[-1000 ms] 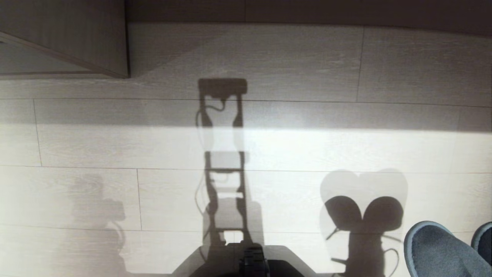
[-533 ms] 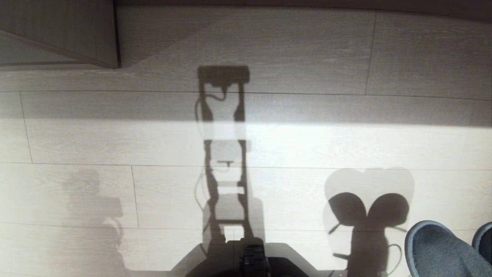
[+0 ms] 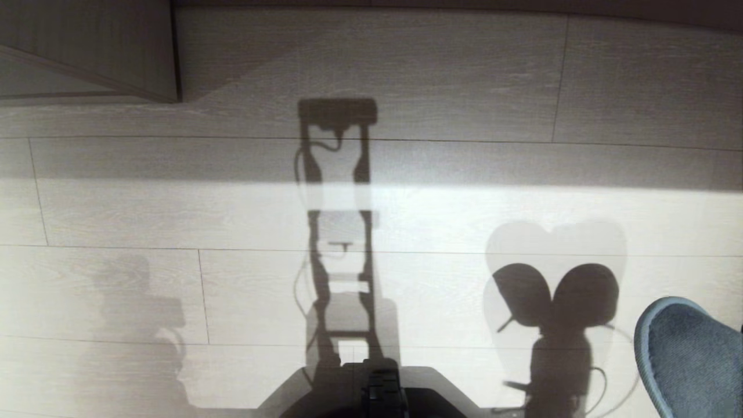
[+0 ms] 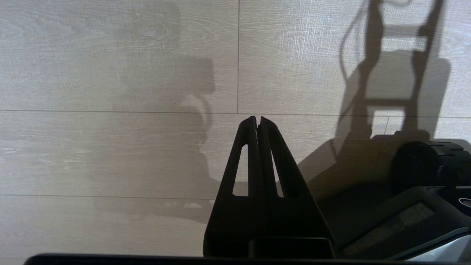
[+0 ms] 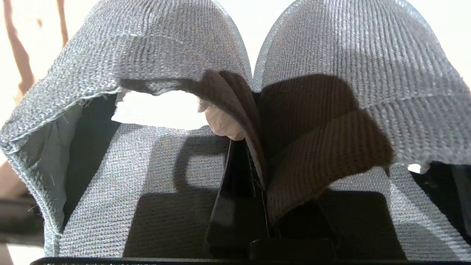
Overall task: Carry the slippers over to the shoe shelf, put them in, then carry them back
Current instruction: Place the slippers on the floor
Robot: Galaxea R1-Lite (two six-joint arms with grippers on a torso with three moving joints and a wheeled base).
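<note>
You are in the carrying step: the right gripper (image 5: 257,162) is clenched on the slippers (image 5: 235,73), pinching the 2 inner edges of their toe bands together so that both hang from it off the floor (image 3: 406,69), side by side, out at your right. In the head view only 1 slipper shows, at the lower right corner, with the pair's double rounded shadow on the pale boards just beside it. I cannot tell from here whether this is the trip out or the trip back; no open compartment of the shoe shelf is in sight, only a corner of beige wood-grain furniture (image 3: 87,52) at the far left, well apart from the load. The next move, as I judge it, calls for reaching the right arm forward and up while the base stays still, keeping the grip firm and the slippers clear of the floor. The slippers are thin and flat, grey-blue knitted fabric with a paler bound rim, open at the heel, and the bands fold limply where they are pinched, so expect them to swing and sag. The left gripper (image 4: 257,121) is clamped shut on nothing and hangs parked over the bare floor beside the robot's base (image 3: 377,395).
</note>
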